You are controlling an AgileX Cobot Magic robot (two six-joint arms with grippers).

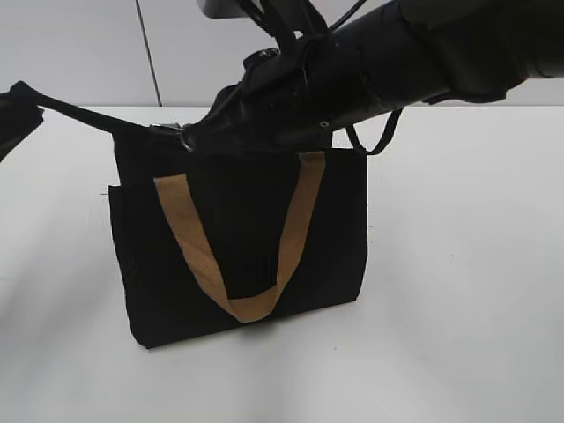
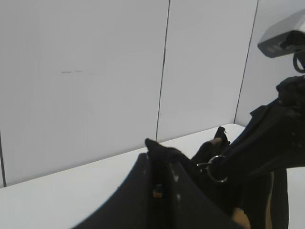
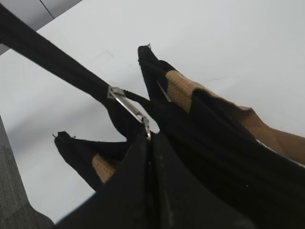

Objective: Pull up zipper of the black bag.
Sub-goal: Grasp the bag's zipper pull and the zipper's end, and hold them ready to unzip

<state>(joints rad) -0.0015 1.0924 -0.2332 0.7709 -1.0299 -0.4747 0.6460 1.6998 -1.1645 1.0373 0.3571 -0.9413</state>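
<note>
A white table [image 1: 476, 335] fills the foreground, smooth and matte, with soft shadows on it. Behind it stands a pale grey wall [image 2: 86, 71] of flat panels split by thin dark vertical seams [image 2: 163, 71]. The light is even and diffuse.

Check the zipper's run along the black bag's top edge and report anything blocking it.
The right wrist view shows the zipper at the right tool, with nothing visible across the black bag there. The arm hides the rest of the run.
</note>
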